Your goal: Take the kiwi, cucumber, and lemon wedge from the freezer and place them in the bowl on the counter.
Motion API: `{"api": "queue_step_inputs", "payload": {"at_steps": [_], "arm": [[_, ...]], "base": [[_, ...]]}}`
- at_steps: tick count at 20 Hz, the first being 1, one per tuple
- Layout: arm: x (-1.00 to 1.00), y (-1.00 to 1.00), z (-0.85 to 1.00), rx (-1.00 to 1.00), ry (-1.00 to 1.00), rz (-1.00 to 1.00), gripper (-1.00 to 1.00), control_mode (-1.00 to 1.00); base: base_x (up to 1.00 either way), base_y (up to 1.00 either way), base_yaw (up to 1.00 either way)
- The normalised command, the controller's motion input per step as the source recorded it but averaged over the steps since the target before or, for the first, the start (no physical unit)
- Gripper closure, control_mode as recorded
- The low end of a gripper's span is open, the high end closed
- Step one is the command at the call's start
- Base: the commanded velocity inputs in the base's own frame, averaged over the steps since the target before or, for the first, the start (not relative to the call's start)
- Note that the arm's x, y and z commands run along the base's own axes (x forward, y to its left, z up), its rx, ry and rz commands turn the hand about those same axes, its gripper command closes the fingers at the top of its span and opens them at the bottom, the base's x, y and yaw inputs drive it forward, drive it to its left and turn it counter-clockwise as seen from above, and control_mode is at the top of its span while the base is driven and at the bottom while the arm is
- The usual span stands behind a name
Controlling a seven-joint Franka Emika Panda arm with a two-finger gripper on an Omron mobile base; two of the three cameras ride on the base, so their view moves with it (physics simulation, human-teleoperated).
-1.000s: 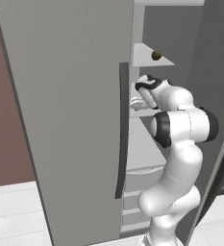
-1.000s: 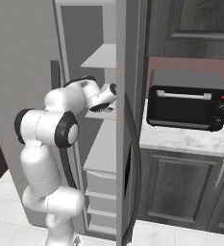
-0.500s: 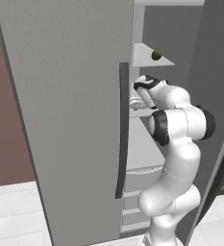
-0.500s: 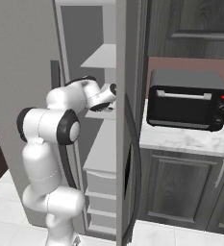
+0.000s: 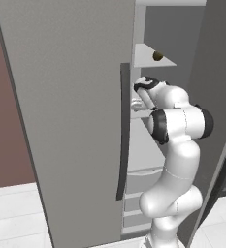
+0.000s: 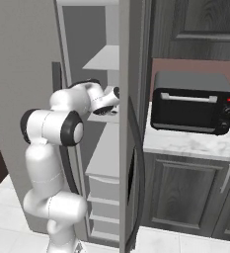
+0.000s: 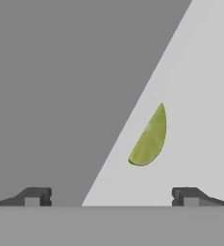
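The arm reaches into the open freezer (image 5: 85, 121), with the hand (image 7: 111, 197) at the level of the middle shelf (image 7: 200, 120). The hand is released: in the hand view both fingertips (image 7: 34, 196) stand wide apart with nothing between them. The lemon wedge (image 7: 149, 137) lies on the pale shelf, ahead of the hand and nearer the right fingertip than the left, close to the line where the shelf meets the grey freezer wall (image 7: 75, 86). The wedge is not yet between the fingertips. The kiwi (image 5: 157, 56) sits on the shelf above the hand, near that shelf's front edge. The cucumber and the bowl cannot be located from these views; the table (image 6: 195, 143) is to the right of the freezer and carries a toaster oven (image 6: 193, 106). Risks from this position, as a judgement: the wedge is thin, curved and off centre, so closing without first centring the hand may pinch only its tip and flick it toward the wall. Approaching too low may drive the fingertips into the shelf; the wedge could also slide on the smooth shelf. On withdrawal, the elbow passes close to the freezer door (image 6: 131, 148) and may strike it.
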Motion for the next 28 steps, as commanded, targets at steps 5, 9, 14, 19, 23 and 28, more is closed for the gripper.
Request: {"api": "queue_step_inputs", "payload": {"at_steps": [5, 9, 14, 19, 23, 28], "arm": [[0.26, 0.01, -0.12, 0.00, 0.00, 0.00, -1.00, -1.00], [0.33, 0.03, -0.08, 0.00, 0.00, 0.00, -1.00, -1.00], [0.11, 0.00, -0.11, 0.00, 0.00, 0.00, -1.00, -1.00], [0.15, 0.00, -0.15, 0.00, 0.00, 0.00, -1.00, -1.00], [0.16, 0.00, -0.15, 0.00, 0.00, 0.00, -1.00, -1.00], [-0.01, 0.00, -0.13, 0.00, 0.00, 0.00, -1.00, -1.00]], "base": [[0.00, 0.00, 0.00], [0.00, 0.00, 0.00], [0.00, 0.00, 0.00], [0.00, 0.00, 0.00], [0.00, 0.00, 0.00], [0.00, 0.00, 0.00]]}}
